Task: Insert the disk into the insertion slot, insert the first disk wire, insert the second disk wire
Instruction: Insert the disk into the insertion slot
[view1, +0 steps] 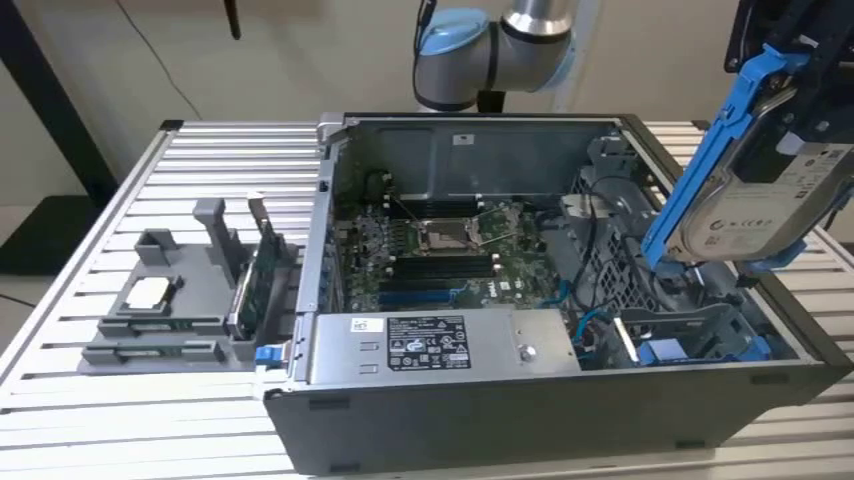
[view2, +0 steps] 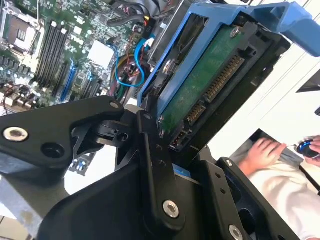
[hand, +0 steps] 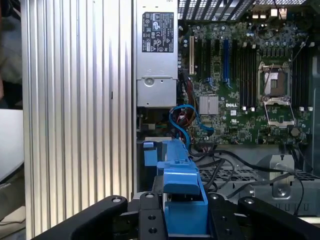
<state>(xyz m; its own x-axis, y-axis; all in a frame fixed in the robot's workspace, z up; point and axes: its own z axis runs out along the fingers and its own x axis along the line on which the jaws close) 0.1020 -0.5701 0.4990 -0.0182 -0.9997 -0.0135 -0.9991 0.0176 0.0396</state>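
Note:
In the exterior view the disk (view1: 763, 195), silver-white with a label in a blue carrier frame, hangs tilted above the right end of the open computer case. My gripper (view1: 797, 45) is shut on its upper part. In the second wrist view the disk's green circuit board (view2: 200, 85) and connectors sit between my black fingers (view2: 152, 155). The carrier's blue end (hand: 180, 190) shows in the first wrist view. The insertion slot (view1: 687, 340), dark metal with blue rails, lies below the disk at the case's near right corner. Blue cables (view1: 583, 318) curl loose beside it.
The grey power-supply box (view1: 427, 345) lines the case's near wall, with the motherboard (view1: 441, 250) behind it. A grey fixture holding parts (view1: 174, 300) stands on the ribbed metal table (view1: 200, 170) at the exterior view's left. A person's hand (view2: 260, 152) rests beyond the table.

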